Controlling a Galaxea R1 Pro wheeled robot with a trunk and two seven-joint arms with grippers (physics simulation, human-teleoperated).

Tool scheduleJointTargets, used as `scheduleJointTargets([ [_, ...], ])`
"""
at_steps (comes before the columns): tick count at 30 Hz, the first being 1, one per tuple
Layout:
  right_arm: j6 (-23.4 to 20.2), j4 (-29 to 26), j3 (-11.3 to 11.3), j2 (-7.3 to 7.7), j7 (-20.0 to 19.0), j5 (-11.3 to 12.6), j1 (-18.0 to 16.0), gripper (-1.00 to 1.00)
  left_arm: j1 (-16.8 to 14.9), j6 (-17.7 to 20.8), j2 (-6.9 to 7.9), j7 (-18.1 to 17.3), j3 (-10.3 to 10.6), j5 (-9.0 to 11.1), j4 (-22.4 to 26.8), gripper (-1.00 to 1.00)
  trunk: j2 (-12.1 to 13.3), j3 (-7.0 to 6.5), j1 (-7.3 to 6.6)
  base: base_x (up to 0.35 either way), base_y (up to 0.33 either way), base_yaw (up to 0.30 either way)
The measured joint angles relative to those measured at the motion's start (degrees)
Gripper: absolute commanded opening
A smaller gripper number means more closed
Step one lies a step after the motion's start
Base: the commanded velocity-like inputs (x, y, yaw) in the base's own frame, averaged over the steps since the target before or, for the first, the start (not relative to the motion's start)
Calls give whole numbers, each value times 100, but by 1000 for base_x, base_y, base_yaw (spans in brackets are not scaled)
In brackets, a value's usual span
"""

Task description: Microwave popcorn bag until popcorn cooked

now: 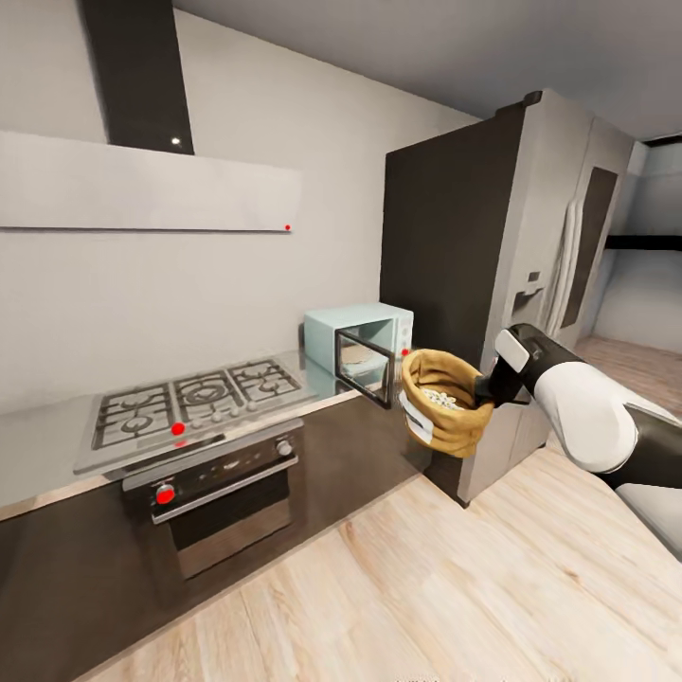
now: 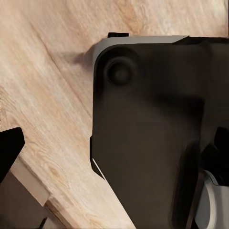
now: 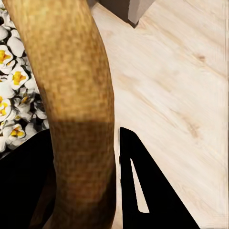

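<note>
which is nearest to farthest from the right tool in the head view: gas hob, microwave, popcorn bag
1. popcorn bag, held at its rim by the right tool, out in front of the counter.
2. microwave, door open, on the countertop just beyond the bag.
3. gas hob, farther left along the counter.

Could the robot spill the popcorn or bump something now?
Maybe. The right gripper pinches only the rolled rim of the small tan-brown paper bag, which hangs tilted over the pale wooden floor, so the whitish popcorn could tip out. Also, the pale mint-blue microwave has its dark glass door swung open toward the bag, so the bag might knock it.
</note>
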State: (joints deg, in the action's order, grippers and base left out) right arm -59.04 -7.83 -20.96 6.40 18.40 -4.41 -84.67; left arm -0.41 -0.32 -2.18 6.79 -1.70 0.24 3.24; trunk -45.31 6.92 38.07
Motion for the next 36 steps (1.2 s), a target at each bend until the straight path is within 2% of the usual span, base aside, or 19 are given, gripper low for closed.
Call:
scheduleJointTargets([
  [11,-1,37,10,-3,2,-4,-1,-100,0,0,0,-1,0,0,-1,100,-2,-1,-1,190,-167,-239],
  [36,0,89,10,-7,2,-1,-1,-100,0,8,0,-10,0,0,-1,100,0,47,-2,234,-210,25],
])
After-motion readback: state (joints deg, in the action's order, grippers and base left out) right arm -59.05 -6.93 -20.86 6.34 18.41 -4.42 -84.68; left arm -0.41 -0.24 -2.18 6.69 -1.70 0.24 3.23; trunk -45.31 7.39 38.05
